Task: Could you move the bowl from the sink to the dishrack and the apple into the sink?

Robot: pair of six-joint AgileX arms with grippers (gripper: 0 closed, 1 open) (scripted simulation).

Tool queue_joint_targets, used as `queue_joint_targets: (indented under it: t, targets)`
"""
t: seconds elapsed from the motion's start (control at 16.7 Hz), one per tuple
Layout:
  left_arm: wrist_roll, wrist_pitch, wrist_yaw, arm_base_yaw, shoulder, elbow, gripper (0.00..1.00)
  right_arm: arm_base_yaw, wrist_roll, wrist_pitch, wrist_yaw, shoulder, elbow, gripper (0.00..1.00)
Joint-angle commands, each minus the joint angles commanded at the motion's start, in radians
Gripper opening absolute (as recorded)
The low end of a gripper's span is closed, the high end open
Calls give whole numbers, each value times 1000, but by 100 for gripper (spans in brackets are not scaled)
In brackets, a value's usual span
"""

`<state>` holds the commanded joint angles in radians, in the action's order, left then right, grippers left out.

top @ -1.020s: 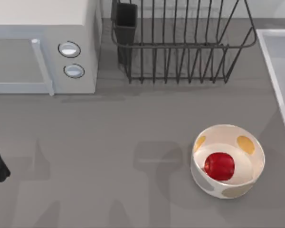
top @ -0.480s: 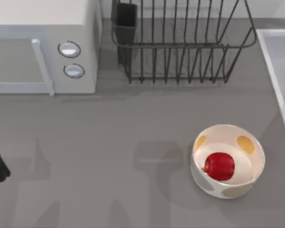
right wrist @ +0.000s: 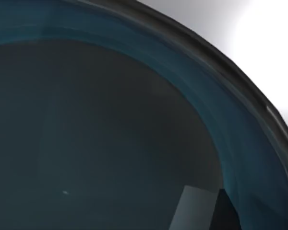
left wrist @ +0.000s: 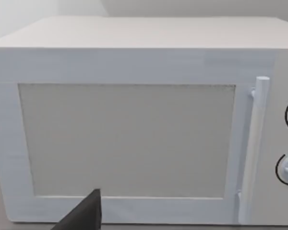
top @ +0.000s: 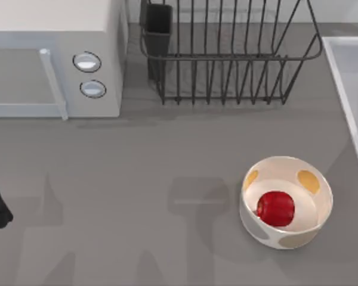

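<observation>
open counter mid-table, microwave (top: 53, 56) + dishrack (top: 227, 53) blocking rear

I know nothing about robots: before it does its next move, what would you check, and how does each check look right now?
1. Apple location: lying in the white spotted bowl on the counter, not yet in the sink. Not ok.
2. Teal bowl near the right arm: its inside sits very close under the right wrist camera. Ok.
3. Right tool's hold on that bowl: cannot tell.
4. Dishrack has room: nothing between its bars, black cup at its corner. Ok.
5. Left arm out of the way: at the counter's left edge, its tool facing the microwave. Ok.
</observation>
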<state>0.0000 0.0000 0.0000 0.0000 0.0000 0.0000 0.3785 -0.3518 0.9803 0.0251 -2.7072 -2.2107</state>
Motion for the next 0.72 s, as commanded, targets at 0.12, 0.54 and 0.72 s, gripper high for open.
queue_joint_targets:
  t: [0.12,0.54,0.72]
  targets:
    - [0,0,0,0,0,0,100,0,0,0,0,0,0,0]
    - [0,0,0,0,0,0,100,62,-61,90,9,171,85,0]
    - [0,0,0,0,0,0,100,132,-138,199,17,387,190,0]
